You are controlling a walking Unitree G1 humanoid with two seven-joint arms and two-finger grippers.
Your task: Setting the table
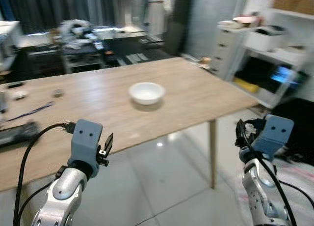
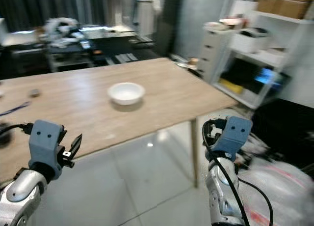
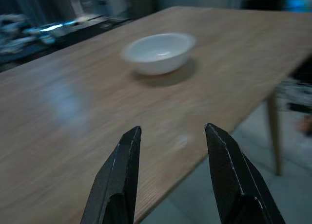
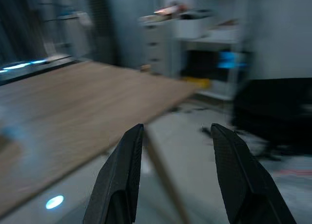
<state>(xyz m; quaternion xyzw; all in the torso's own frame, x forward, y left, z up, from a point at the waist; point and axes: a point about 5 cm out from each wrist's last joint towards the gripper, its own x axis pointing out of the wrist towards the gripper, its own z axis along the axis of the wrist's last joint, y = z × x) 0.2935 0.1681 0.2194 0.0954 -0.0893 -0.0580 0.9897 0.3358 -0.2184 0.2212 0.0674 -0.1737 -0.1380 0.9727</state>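
No writing is legible, perhaps because of blur. The white bowl (image 3: 159,52) sits on the wooden table (image 1: 196,96) at twelve o'clock from the left gripper (image 3: 173,136), well apart. Both it and the right gripper (image 4: 178,134) hold their fingers apart, empty.

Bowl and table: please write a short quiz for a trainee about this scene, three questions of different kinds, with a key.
1. True or false: the bowl is held by the left gripper.
2. Multiple choice: the bowl stands on the table A) upside down B) upright C) on its side.
3. Fill in: both the left gripper and the right gripper have their fingers ____.

Key: 1 false; 2 B; 3 open.
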